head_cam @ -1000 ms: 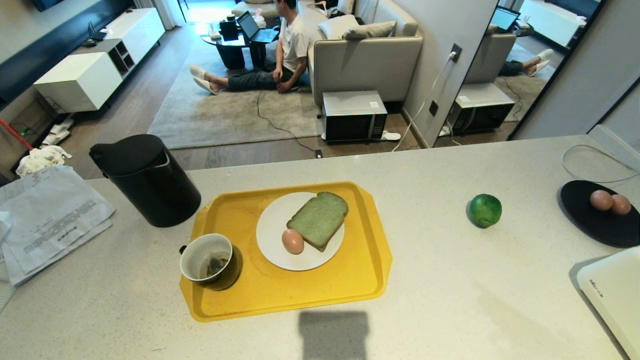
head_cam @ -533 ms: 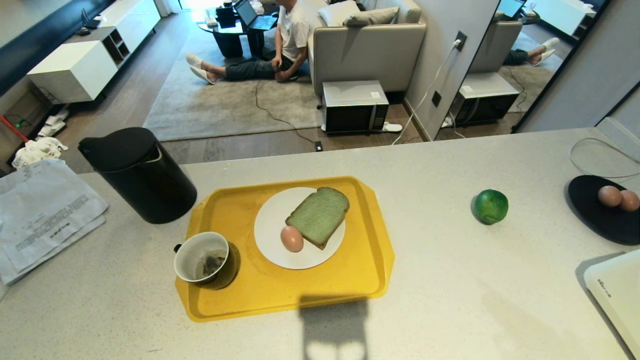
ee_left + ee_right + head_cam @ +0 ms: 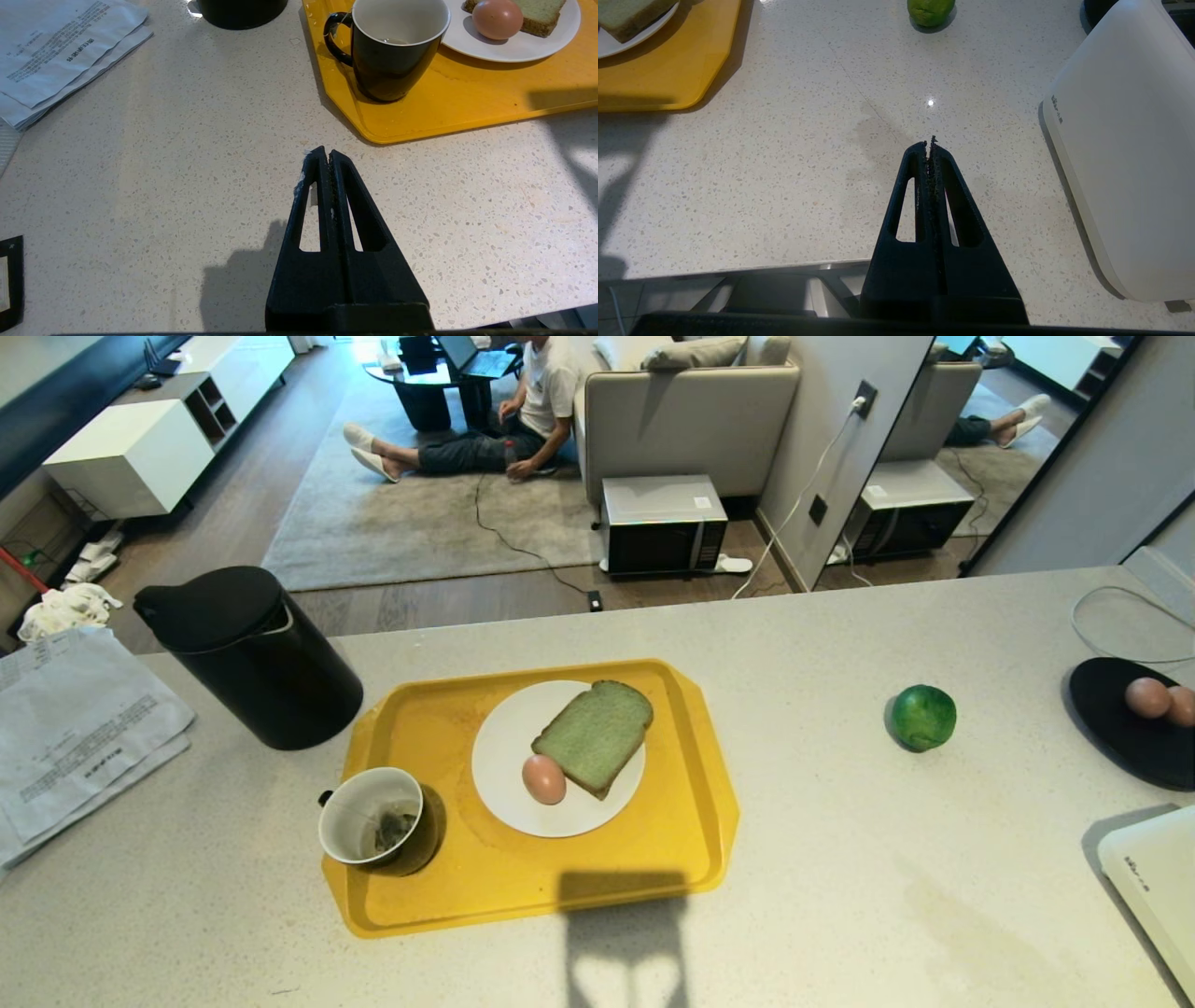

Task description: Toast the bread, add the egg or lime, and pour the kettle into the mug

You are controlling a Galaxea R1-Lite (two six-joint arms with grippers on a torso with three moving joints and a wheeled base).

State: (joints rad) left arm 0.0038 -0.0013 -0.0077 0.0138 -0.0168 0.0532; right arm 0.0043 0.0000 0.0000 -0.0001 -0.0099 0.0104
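head view: a pale speckled counter point(image 3: 822, 859) with a yellow tray point(image 3: 691, 821) on it. on the tray sits a white plate point(image 3: 499, 756) carrying the bread point(image 3: 594, 737), green with a brown crust, and the egg point(image 3: 543, 778) touching its near edge. the mug point(image 3: 372, 819), tea bag inside, stands at the tray's near left corner. the kettle point(image 3: 245, 655), lid on, stands just beyond the tray's left end. the lime point(image 3: 922, 717) lies alone on the counter to the right; 2 more eggs point(image 3: 1158, 700) rest on a black dish point(image 3: 1111, 737) at the far right. neither of my arms shows here.

left wrist view: my left gripper point(image 3: 326, 156) hovers over bare counter, jaws pressed together, empty, the mug near ahead.

right wrist view: my right gripper point(image 3: 930, 148) is likewise pressed together and empty, beside a white appliance point(image 3: 1125, 140), the lime ahead.

my judgement: the bread comes first. i should spread my jaws early, come in low at a crust edge clear of the egg, and pinch gently so the slice neither tears nor nudges the egg off.
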